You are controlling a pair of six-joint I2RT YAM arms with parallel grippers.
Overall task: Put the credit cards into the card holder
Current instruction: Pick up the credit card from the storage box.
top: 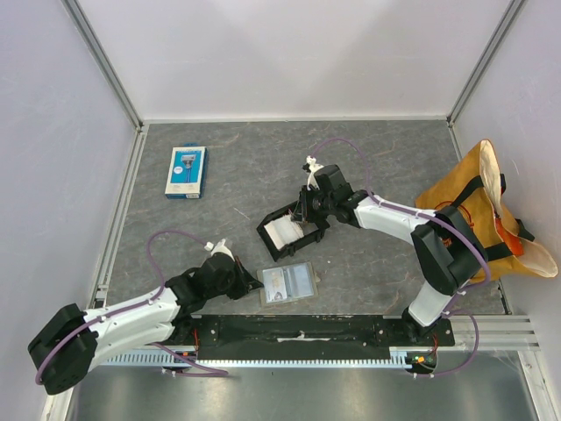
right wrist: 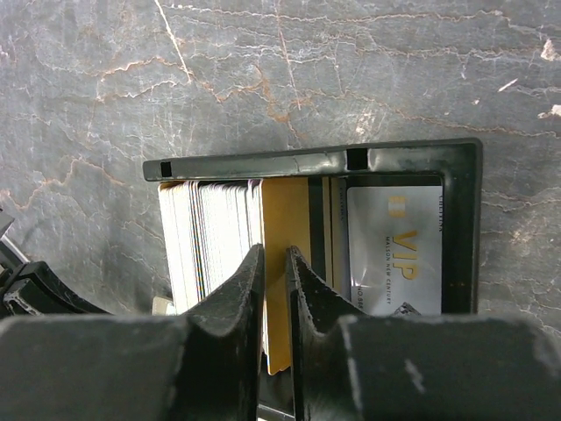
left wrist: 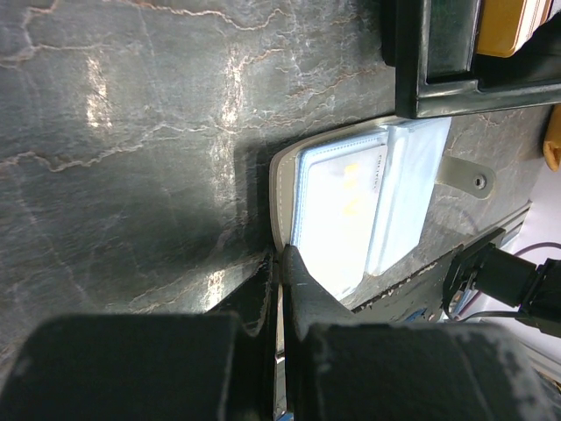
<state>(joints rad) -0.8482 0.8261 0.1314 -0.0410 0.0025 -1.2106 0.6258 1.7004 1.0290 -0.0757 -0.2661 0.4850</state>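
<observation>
Fingers (right wrist: 237, 298) of your right gripper (right wrist: 274, 259) pinched a gold card (right wrist: 285, 210), edge-up, lengthwise across the black tray (right wrist: 307, 162); left gripper (left wrist: 279, 259) was closed.

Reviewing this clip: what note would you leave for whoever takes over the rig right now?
Left end effector: shut, tips at the edge of the open card holder.
Right end effector: closed on a yellow card standing in the black tray.
The other cards stand stacked beside it.
Done: unclear whether the holder has any card yet.
Left: lift this one, slot it, repeat for the rest.
</observation>
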